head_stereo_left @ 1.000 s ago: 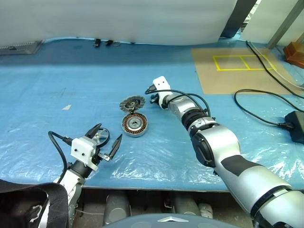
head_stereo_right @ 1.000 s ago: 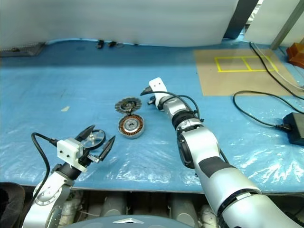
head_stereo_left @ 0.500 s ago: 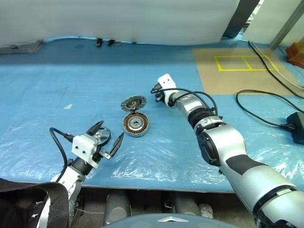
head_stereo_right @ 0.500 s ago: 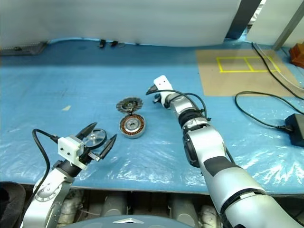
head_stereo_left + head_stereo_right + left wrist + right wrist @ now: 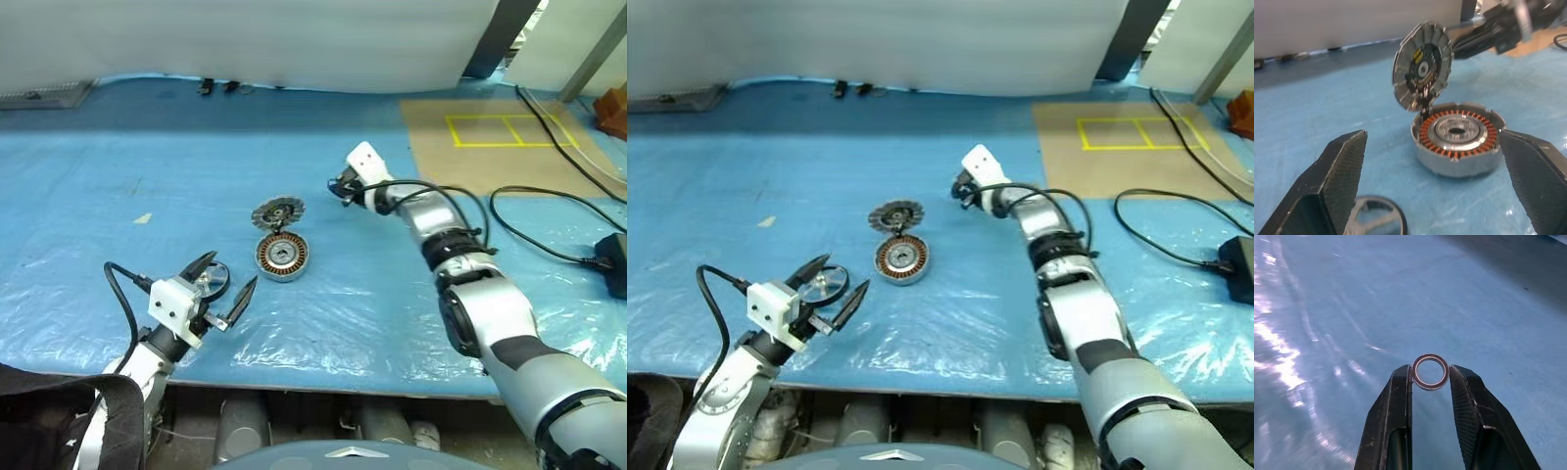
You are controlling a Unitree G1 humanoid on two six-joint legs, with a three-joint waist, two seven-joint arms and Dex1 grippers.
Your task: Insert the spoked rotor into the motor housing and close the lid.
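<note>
Left wrist view first: how does the left hand (image 5: pixel 1432 147) stand?

— Wide apart, both black fingers (image 5: pixel 1337 176) spread with nothing between them. It has hold of nothing.

Where is the spoked rotor (image 5: pixel 1374 223) from that hand?

— Flat on the blue-sheeted bench (image 5: pixel 98 196), close under the hand, low between the two fingers and nearer the finger on the hand's outer side. I cannot tell whether a finger touches it. In the left eye view the rotor (image 5: pixel 209 282) shows just behind the fingertips.

And the motor housing (image 5: pixel 1457 137)?

— Straight ahead of the left hand, beyond the fingertips and apart from them. It sits flat on the bench, its copper ring of windings and silver hub facing up. The lid (image 5: pixel 1422 71) stands raised at the housing's far edge, tilted back, its inner face turned toward the hand. The housing is uncovered, with no rotor in it.

What about the right hand (image 5: pixel 1430 374)?

— Closed to a narrow gap on a small ring (image 5: pixel 1430 371), pinched edge to edge right at the fingertips. The ring is thin, metal, with a reddish band inside, its hole facing the wrist camera.

Where is that hand relative to the parts?

— In the right eye view the right hand (image 5: pixel 960 193) hangs above the bench, fingers pointing past the lid. The lid and housing lie off to the side of its fingertips, clearly apart from them. The rotor is well away from it, over by the left hand.
</note>
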